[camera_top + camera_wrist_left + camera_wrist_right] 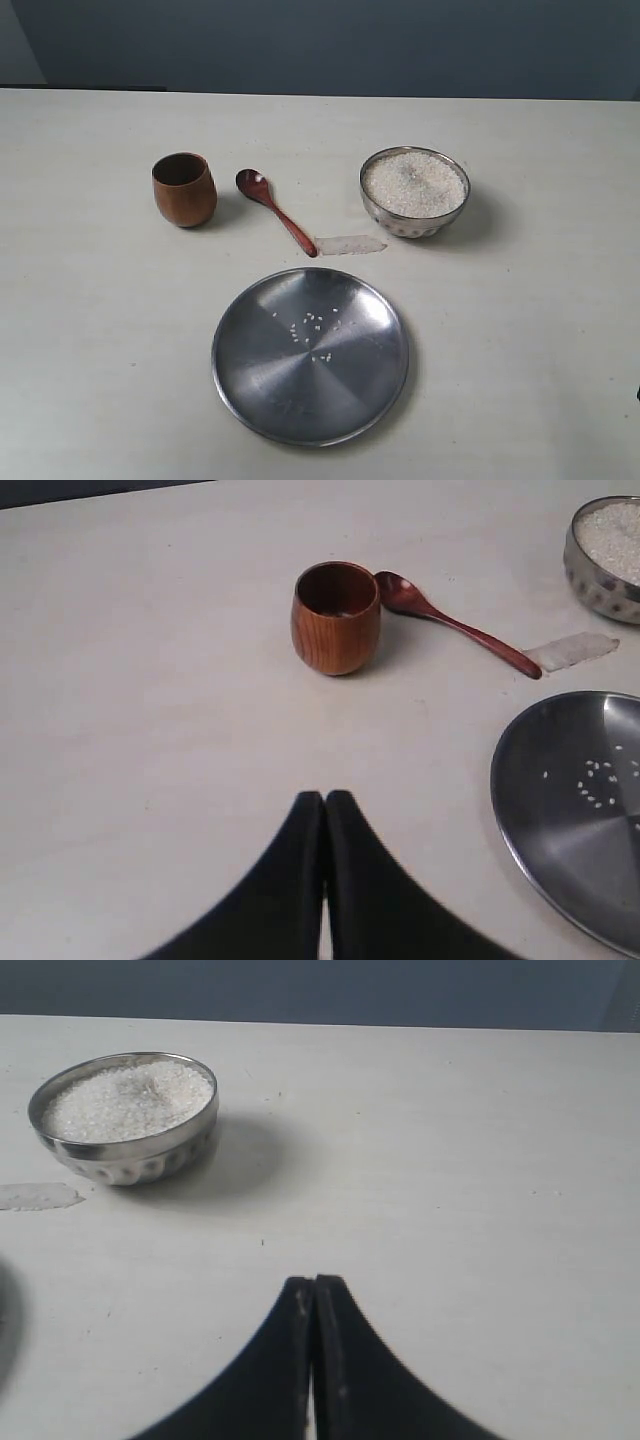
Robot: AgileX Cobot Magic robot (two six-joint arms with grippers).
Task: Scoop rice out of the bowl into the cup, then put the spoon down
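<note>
Left wrist view: spoon (400, 593) well apart from closed left pincer (325, 800).

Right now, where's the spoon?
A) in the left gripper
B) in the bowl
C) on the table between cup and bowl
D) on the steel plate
C: the spoon lies flat on the table between the cup and the bowl; the left gripper and right gripper are shut and empty.
</note>
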